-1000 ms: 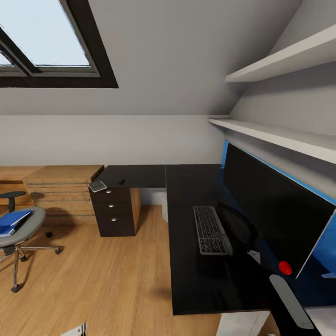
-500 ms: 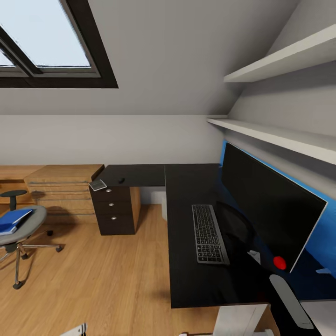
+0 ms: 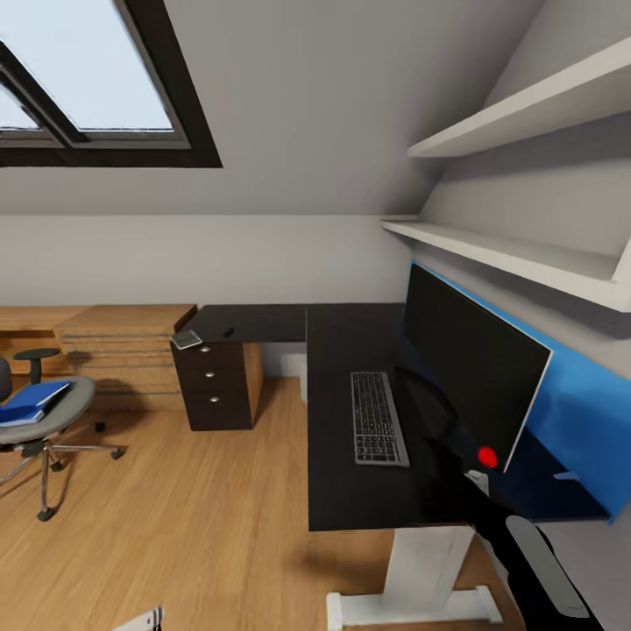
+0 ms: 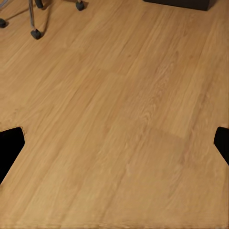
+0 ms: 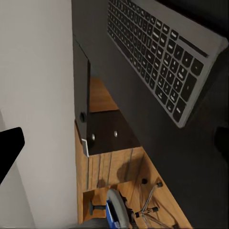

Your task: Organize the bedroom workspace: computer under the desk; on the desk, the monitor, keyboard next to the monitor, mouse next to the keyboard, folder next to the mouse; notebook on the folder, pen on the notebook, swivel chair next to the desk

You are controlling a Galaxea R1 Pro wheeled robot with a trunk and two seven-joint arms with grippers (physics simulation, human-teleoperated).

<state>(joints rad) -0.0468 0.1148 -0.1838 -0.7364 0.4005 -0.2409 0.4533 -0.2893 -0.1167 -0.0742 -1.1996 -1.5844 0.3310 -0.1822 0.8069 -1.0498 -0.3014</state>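
Head view pulled back and swung slightly versus a second ago: desk [image 3: 350,513] front edge and white leg [image 3: 421,570] now fully in frame, blue back panel [image 3: 578,421] more exposed, swivel chair [image 3: 39,412] further into frame at left. Camera shift, not object motion; nothing on the desk looks moved.

Monitor [image 3: 473,364] upright on the desk's right run, red dot at lower corner. Keyboard [image 3: 379,418] flat on the desktop just in front of the monitor, parallel to it; also close up in right wrist view [image 5: 167,57]. Mouse [image 3: 229,332] small dark blob on the far desk section, well apart from the keyboard. Notebook [image 3: 186,339] at that section's left corner above the black drawer cabinet [image 3: 217,386], overhanging the edge. Folder [image 3: 33,401] on the chair seat. Pen too small to pick out. Light box under the desk near the corner, mostly hidden; cannot confirm it as the computer.

Left gripper [image 4: 114,143] fingers spread wide over bare plank floor [image 4: 119,119], holding nothing. Right gripper [image 5: 119,138] fingers likewise apart, empty, over the desk edge.
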